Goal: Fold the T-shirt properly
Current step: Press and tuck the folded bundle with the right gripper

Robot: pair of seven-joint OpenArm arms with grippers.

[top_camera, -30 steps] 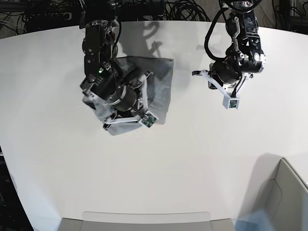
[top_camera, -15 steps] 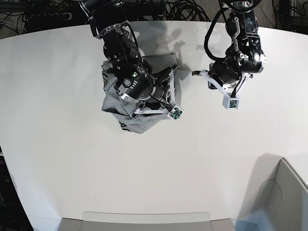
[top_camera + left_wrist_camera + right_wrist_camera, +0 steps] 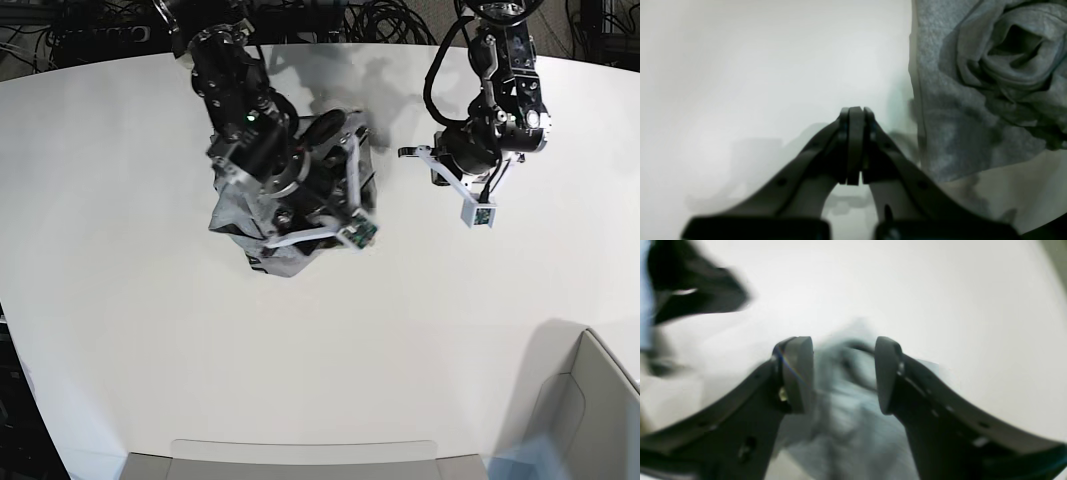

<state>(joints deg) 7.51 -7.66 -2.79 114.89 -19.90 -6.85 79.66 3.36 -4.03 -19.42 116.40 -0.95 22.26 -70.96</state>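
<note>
The T-shirt [image 3: 262, 232] is a soft heather-grey knit, bunched into a rumpled heap with rolled folds and a dark pocket of creases, lying on the smooth white table [image 3: 420, 330] toward its far left in the base view. The right gripper [image 3: 844, 373] hangs over the heap with its jaws spread apart, blurred cloth showing between them. The left gripper [image 3: 856, 146] is pressed closed and empty, beside the shirt's straight edge. Bare tabletop lies wide all round; black cables [image 3: 390, 20] crowd the far edge.
</note>
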